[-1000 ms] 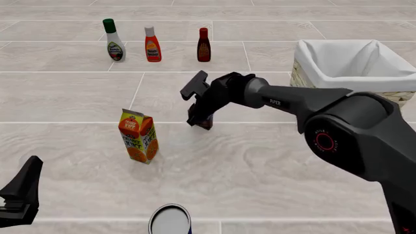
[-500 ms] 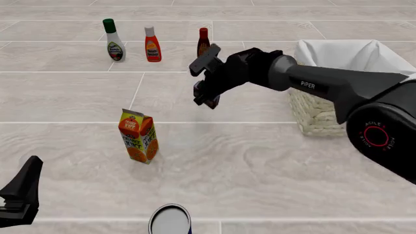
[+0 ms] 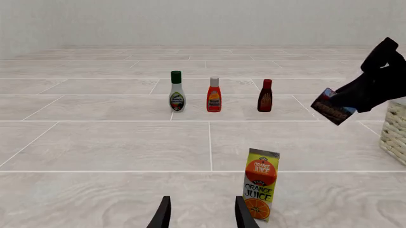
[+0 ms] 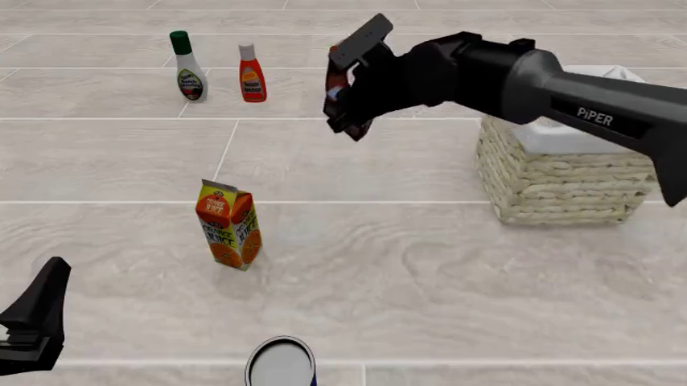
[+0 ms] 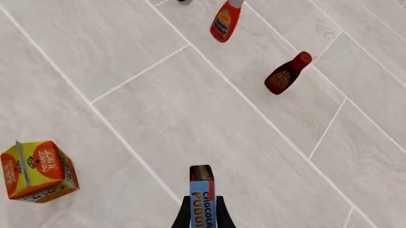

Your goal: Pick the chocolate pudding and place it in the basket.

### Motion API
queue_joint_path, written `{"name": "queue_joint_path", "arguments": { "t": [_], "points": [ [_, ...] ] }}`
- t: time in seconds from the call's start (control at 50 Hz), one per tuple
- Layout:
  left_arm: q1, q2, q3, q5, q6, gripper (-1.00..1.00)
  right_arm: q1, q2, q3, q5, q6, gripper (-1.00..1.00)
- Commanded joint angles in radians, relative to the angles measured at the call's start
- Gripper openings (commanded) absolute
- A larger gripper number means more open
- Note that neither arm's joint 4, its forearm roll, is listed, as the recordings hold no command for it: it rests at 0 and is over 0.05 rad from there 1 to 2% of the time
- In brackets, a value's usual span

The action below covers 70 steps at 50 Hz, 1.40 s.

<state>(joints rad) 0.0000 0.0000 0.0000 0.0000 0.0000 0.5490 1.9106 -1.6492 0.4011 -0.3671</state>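
Holding the pudding (image 5: 201,197) pinched between its fingers, the right gripper (image 4: 349,108) is hanging high above the floor, short of the basket (image 4: 558,173). Pickup looks done; carrying over and releasing remain. The left gripper (image 3: 199,214) is idling, fingers apart.

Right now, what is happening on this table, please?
The right gripper holds the chocolate pudding in its jaws, lifted clear of the table. The basket stands to its right and the carton is not yet over it. The left gripper is open and holds nothing. The orange juice carton stands upright near the front, and three bottles stand in a row at the back.
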Motion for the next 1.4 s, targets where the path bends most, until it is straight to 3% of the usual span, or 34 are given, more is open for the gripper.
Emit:
{"name": "queue_joint_path", "arguments": {
  "t": [0.02, 0.54, 0.86, 1.4],
  "points": [
    [0.000, 0.000, 0.000, 0.000, 0.000, 1.00, -0.011, -0.075, 0.028, -0.023, 0.052, -1.00],
    [0.000, 0.000, 0.000, 0.000, 0.000, 1.00, -0.180, -0.051, -0.269, 0.162, 0.080, -1.00],
    [0.000, 0.000, 0.000, 0.000, 0.000, 1.00, -0.346, 0.002, -0.511, 0.289, 0.115, -1.00],
    [0.000, 0.000, 0.000, 0.000, 0.000, 1.00, -0.537, -0.002, -0.581, 0.325, 0.190, -1.00]
  ]
}}
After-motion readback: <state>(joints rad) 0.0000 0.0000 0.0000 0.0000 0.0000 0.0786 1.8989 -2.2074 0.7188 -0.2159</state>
